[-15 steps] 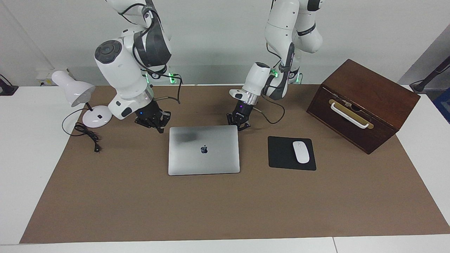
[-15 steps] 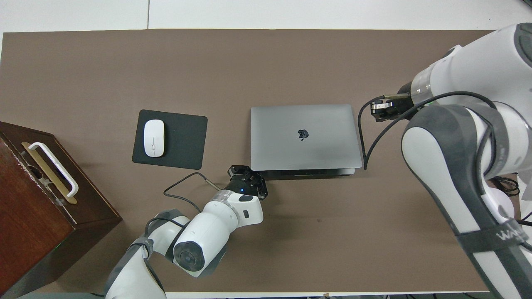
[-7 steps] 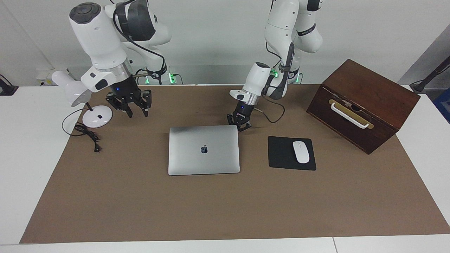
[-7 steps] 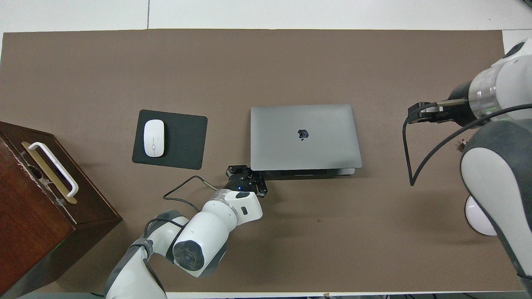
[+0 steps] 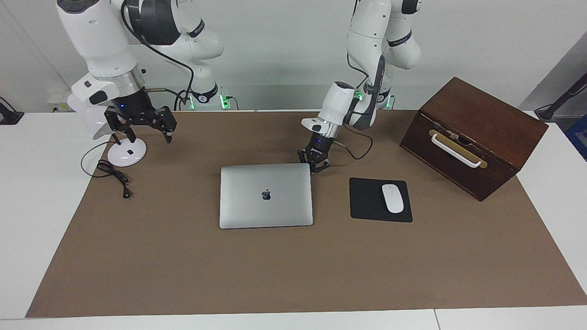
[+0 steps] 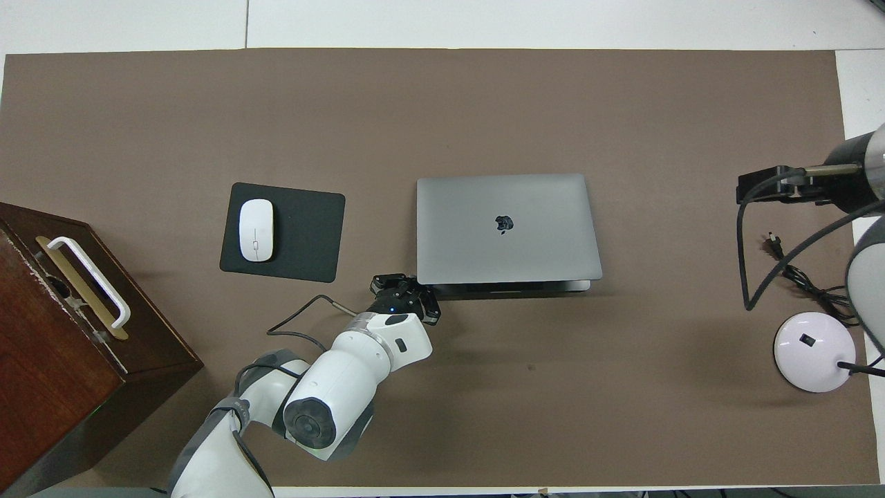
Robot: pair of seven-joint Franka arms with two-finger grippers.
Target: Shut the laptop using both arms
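An apple logo [image 5: 266, 195] marks the partly open laptop [image 5: 266, 208].

A robotics lab staged as an office: two white arms [image 5: 362, 41] mounted at a white desk [image 5: 27, 220] with brown mat [image 5: 293, 275], lamp [image 5: 124, 153], mouse pad [image 5: 367, 201], plain wall.

White mouse [image 5: 392, 198] on black pad [image 5: 367, 201], wooden box [image 5: 472, 135], lamp [image 6: 813, 342]

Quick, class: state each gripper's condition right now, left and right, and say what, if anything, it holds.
Left gripper: shut, holding nothing, at the partly open laptop's corner nearest the robots.
Right gripper: open, empty, raised near the desk lamp.
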